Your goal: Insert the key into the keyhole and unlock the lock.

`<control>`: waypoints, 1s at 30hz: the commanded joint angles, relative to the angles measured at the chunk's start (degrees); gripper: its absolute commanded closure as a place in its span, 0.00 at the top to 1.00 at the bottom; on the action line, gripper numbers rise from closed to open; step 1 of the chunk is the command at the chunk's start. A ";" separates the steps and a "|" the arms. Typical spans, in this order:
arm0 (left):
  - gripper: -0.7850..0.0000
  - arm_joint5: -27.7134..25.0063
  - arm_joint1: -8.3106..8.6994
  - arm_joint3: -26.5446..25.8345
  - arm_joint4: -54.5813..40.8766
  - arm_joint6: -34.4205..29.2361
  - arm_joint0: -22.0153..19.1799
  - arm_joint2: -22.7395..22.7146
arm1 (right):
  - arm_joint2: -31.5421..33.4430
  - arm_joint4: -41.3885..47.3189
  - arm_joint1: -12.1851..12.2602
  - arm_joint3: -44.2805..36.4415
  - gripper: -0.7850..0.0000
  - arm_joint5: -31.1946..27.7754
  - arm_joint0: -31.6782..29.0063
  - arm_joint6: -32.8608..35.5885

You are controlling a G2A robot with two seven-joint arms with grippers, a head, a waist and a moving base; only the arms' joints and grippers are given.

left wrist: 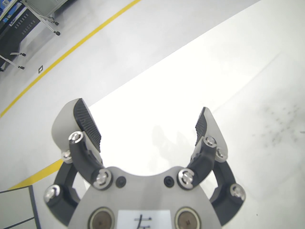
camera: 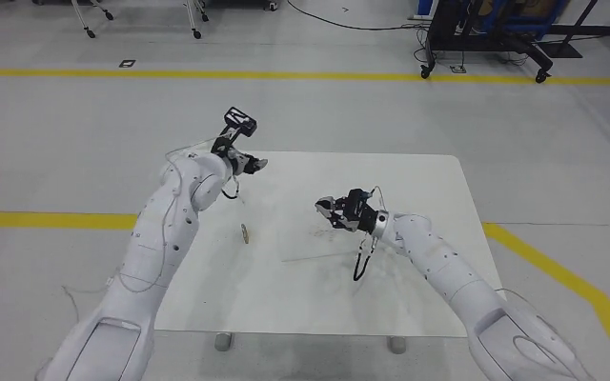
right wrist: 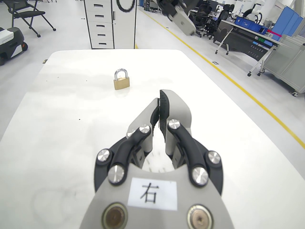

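Note:
A brass padlock [right wrist: 121, 82] with a steel shackle stands upright on the white table [right wrist: 59, 132], some way ahead of my right gripper [right wrist: 160, 98]. The right gripper's pads are pressed together, and I cannot see anything between them. From above, the padlock [camera: 245, 232] sits left of the table's centre, and the right gripper [camera: 326, 210] hovers to its right, pointing toward it. My left gripper [left wrist: 141, 107] is open and holds nothing. It is raised over the table's far left corner [camera: 254, 164] and also hangs high beyond the padlock [right wrist: 181, 13].
The table's [camera: 429, 286] right half and front are bare white surface. A grey drawer cabinet [right wrist: 101, 17] stands on the floor past the table's far end. Yellow floor lines [camera: 305, 73] run around the table.

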 commanded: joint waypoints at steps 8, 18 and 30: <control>1.00 -7.92 3.87 -21.20 -12.04 -0.58 21.94 -20.43 | 2.32 17.78 -1.72 1.03 0.00 -8.31 -0.82 0.19; 1.00 -12.72 3.75 -18.44 -26.15 -0.35 22.22 -20.62 | 2.40 18.35 -1.76 0.61 0.00 -8.11 -1.27 0.52; 1.00 -3.83 4.06 -0.32 -100.30 -40.37 12.92 -17.57 | -0.51 50.35 -5.96 0.02 0.00 -14.46 -4.13 9.45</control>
